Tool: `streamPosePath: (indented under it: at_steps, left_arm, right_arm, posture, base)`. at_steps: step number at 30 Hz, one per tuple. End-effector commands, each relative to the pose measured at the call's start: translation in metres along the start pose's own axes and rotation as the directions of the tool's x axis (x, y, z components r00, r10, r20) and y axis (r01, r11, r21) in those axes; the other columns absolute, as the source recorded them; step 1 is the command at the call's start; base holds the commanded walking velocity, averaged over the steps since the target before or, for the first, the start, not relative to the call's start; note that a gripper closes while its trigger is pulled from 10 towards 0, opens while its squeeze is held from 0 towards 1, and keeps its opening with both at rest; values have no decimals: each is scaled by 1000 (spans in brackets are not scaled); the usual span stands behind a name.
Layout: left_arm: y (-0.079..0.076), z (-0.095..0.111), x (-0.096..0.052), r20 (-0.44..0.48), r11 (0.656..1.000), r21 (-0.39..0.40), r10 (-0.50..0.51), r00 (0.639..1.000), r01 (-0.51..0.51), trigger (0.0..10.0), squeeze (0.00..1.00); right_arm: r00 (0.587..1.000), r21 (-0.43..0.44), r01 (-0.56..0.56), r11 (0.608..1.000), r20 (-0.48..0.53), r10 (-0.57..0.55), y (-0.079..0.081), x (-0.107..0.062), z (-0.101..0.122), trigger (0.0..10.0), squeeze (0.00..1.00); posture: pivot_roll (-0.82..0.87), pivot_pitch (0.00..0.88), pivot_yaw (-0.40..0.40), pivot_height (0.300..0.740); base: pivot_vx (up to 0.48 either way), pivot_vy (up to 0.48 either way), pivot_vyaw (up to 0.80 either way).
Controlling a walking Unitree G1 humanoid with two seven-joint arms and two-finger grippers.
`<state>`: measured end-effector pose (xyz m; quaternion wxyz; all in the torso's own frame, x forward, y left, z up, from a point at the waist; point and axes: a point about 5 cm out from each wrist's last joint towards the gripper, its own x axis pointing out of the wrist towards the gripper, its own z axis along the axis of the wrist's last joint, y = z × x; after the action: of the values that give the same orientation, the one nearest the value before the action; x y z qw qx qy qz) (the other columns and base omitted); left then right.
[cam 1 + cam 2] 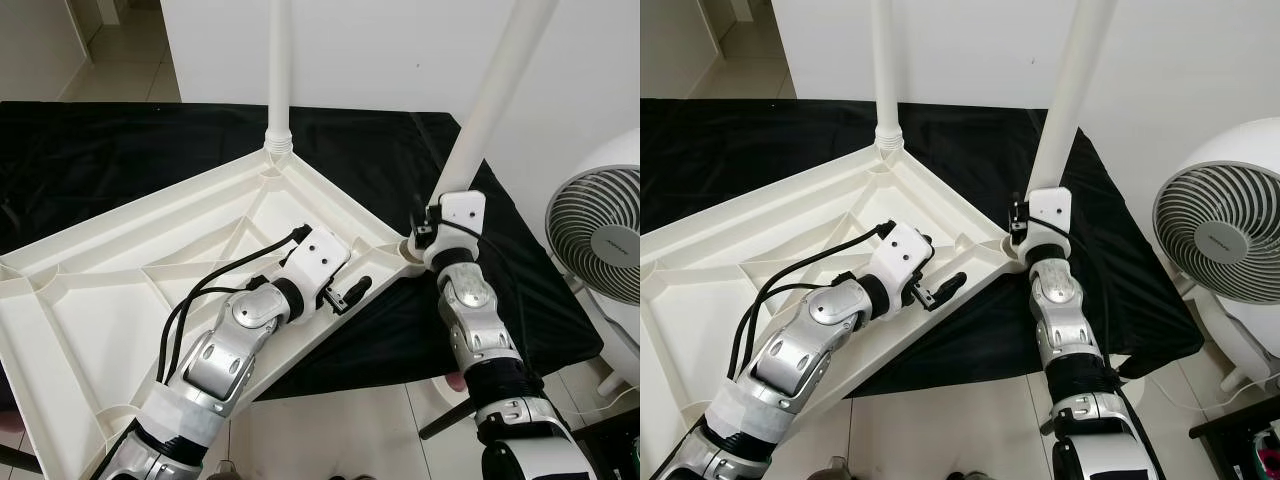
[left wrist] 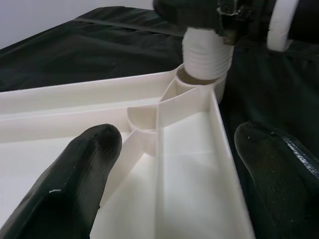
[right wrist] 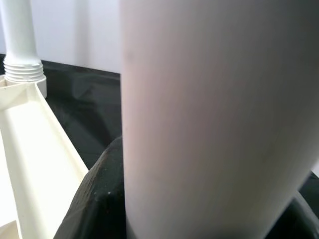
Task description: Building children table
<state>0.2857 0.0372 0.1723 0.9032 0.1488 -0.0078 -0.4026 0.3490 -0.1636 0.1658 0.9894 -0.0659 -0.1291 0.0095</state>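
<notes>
Two silver arms reach up from the six o'clock edge of the head view toward an upturned white tabletop (image 1: 90, 300) lying ribs-up on a black cloth (image 1: 100, 150).

Right gripper (image 1: 440, 232), at about three o'clock from the picture's middle, is clamped on the lower end of a white leg (image 1: 490, 100). That leg's threaded foot sits at the near-right corner socket (image 2: 202, 82) of the tabletop, and in the left wrist view the threads look only partly sunk in the cup. Its long axis leans up and toward one o'clock, not yet plumb.

A second leg (image 1: 280, 70) stands upright in the far corner, at twelve o'clock, apparently seated.

Left gripper (image 1: 345, 292) rests at the tabletop's near rim, fingers apart and straddling the edge without closing on it, aimed at the same corner socket at its two o'clock. It is close to the joint but the right arm is the one holding the leg.

My judgement: the coming move depends on bringing the tilted leg in line with the socket's axis before turning it home.

A white fan (image 1: 600, 240) stands on the floor at three o'clock, beyond the cloth.
</notes>
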Motion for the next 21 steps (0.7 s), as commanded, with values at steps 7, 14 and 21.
streamPosePath:
  at_steps: [7, 14, 21]
  left_arm:
    - [-14, 9, 3, 24, 998, 12, -57, 998, 56, 10000, 0]
    - [-17, 12, 5, 29, 998, 20, -66, 997, 66, 10000, 0]
    - [-17, 14, 12, 10, 997, 28, -65, 998, 65, 10000, 0]
  right_arm:
    - [999, 13, -28, 1000, -21, 28, 2, -3, -9, 10000, 0]
    - [1000, 114, -12, 993, 5, 11, 0, 2, -4, 10000, 0]
    - [987, 255, 29, 966, 144, -68, -11, 6, 25, 10000, 0]
  posture:
    - [177, 46, -68, 740]
    - [180, 54, -64, 740]
    - [181, 71, -59, 740]
  base:
    - [0, 0, 0]
    - [0, 0, 0]
    - [0, 0, 0]
